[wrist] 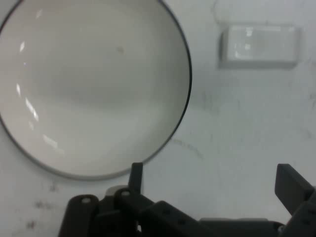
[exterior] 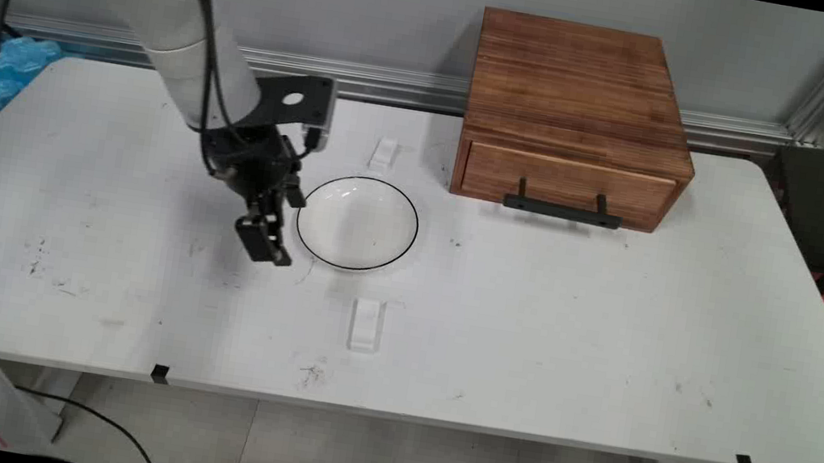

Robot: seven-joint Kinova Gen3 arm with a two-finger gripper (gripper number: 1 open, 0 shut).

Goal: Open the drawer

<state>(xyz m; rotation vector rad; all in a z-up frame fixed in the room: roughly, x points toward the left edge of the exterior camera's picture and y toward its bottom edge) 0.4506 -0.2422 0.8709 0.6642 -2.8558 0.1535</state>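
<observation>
Hand view: gripper (wrist: 212, 185) with jaws spread wide and holding nothing, parked just off the left edge of the white bowl (exterior: 358, 222) mid-table (exterior: 569, 328), so probably easy to clip that rim and shove the bowl toward the wooden drawer box (exterior: 575, 121) far right.

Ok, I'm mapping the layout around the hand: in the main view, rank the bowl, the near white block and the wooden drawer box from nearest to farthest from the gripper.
From the gripper:
1. Bowl, just to its right.
2. Near white block, toward the table's front edge, right of the gripper.
3. Wooden drawer box, at the back right by the wall.
</observation>
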